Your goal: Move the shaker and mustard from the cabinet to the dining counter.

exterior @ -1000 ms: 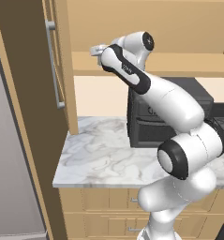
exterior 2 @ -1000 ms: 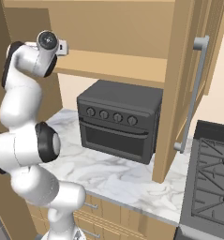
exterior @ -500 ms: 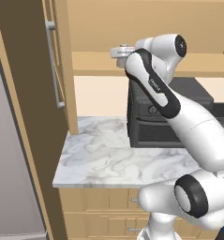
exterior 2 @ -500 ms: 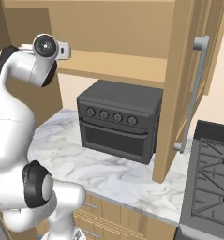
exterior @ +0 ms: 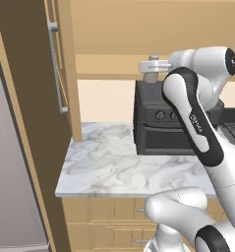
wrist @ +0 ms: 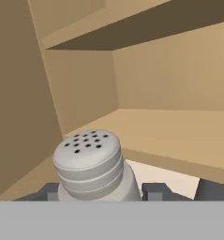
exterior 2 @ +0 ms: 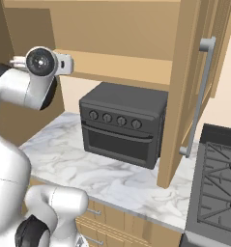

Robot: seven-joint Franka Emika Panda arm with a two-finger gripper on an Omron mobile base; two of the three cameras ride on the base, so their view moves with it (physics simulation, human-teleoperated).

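We have the shaker (wrist: 91,164) between the fingers of our gripper (exterior: 152,68). In the hand view its grey perforated cap stands just above the two dark fingertips (wrist: 153,191), and the fingers sit narrow against its body, so we judge that the gripper holds the shaker. In the left base view a small grey piece shows under the white hand, at the front edge of the cabinet (exterior: 119,29) shelf and above the black oven (exterior: 158,120).

The long axis of the shaker is upright, and it runs across the gripper's line of sight, with the cap pointing straight up. The next move, as we judge it, must carry the shaker outward, away from the cabinet and clear of its shelf edge, without tilting it.

The lower body of the shaker is cut off in the hand view, so we cannot tell exactly where the pads touch it. The open cabinet door (exterior 2: 194,87) stands to the right of the oven. In the right base view the hand (exterior 2: 42,62) faces away, and its fingers are hard to make out.
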